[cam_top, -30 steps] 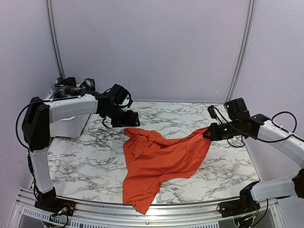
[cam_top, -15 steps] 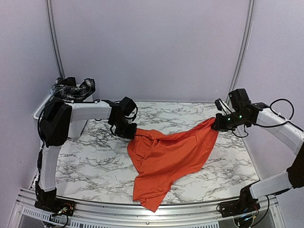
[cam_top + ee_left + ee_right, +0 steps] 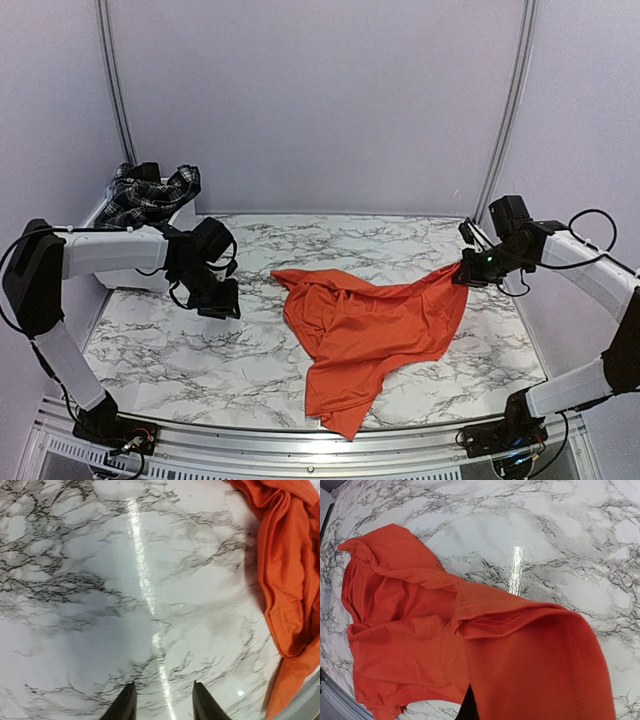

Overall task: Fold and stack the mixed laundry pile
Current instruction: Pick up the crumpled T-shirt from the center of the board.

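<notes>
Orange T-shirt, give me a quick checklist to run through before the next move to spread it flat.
1. Right tool grips orange T-shirt edge: ok.
2. Left tool holds cloth: not ok, open over bare marble.
3. Shirt lies flat: not ok, bunched and folded.
4. Shirt fully on table: cannot tell, its near tip reaches the front edge.
5. Plaid piece out of the way: ok, heaped at far left.

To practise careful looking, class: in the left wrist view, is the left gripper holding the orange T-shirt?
No: the left gripper hangs open over bare marble table, with the orange T-shirt off to one side.
</notes>
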You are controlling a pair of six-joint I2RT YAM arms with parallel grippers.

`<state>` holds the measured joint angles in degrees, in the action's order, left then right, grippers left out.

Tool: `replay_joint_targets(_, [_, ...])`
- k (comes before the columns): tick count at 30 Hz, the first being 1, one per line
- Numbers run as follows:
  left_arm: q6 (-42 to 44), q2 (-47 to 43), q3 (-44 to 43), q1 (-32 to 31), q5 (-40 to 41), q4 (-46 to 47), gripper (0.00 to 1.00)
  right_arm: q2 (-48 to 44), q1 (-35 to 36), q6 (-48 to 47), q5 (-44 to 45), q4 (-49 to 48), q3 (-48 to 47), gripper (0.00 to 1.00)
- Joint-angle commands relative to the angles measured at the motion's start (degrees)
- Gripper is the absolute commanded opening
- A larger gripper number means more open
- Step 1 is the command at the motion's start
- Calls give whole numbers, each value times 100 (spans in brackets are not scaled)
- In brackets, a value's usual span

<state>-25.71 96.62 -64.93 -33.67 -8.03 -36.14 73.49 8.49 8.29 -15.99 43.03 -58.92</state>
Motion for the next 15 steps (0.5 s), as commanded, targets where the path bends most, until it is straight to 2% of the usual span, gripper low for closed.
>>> replay_joint_targets(1, [-226,269,-499,-173,-574,804,47,-116,-41,32,-190,-39,-2,0])
replay_joint_targets(5, [-299,1096,-1237,-269,-954,1182,58,-54,-37,19,-185,-27,-141,0])
replay_joint_targets(10, [-289,1997,-2131,-454,-1235,1236,60,10,-42,-2,-102,-24,-335,0])
replay_joint_targets(12, [-420,2259,-2263,-467,-1225,1226,56,40,-41,-11,-65,-23,-420,0])
replay_joint_targets(15, [-559,2393,-2119,-450,-993,1100,41,73,-53,-24,0,-1,-553,0])
